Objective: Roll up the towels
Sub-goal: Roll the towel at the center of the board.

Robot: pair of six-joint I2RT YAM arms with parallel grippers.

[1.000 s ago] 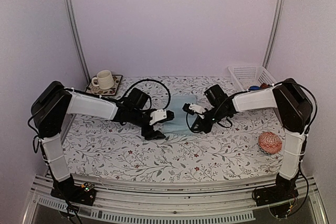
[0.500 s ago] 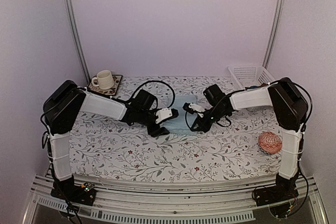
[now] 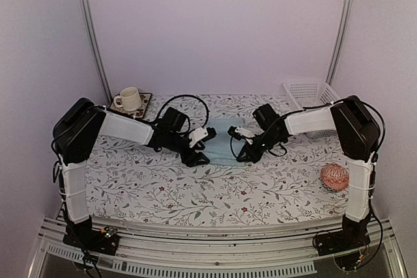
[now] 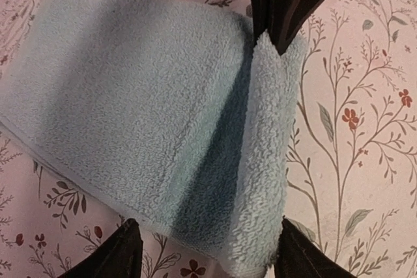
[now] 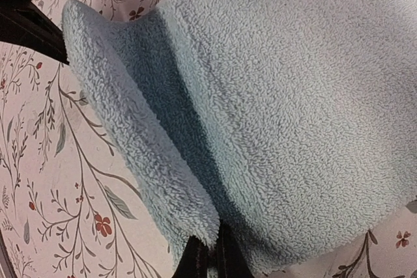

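A pale light blue towel (image 3: pixel 223 139) lies on the flowered tablecloth at mid-table, between the two arms. Its near edge is lifted into a raised fold (image 4: pixel 270 161). My right gripper (image 5: pixel 210 260) is shut on one end of that fold, its dark fingers (image 4: pixel 287 4) showing at the top of the left wrist view. My left gripper (image 4: pixel 212 255) is open at the fold's other end, one finger on each side of the towel (image 4: pixel 130 96). From above, the left gripper (image 3: pixel 201 155) and right gripper (image 3: pixel 238 154) face each other across the towel's front edge.
A cup on a coaster (image 3: pixel 129 99) stands at the back left. A white basket (image 3: pixel 313 94) with a small blue object (image 3: pixel 315 109) sits at the back right. An orange-pink patterned ball (image 3: pixel 335 177) lies at the front right.
My left arm has reached farther in toward the towel's front edge, and its jaws have narrowed a little. The right gripper has stayed shut on the fold, shifting only slightly.
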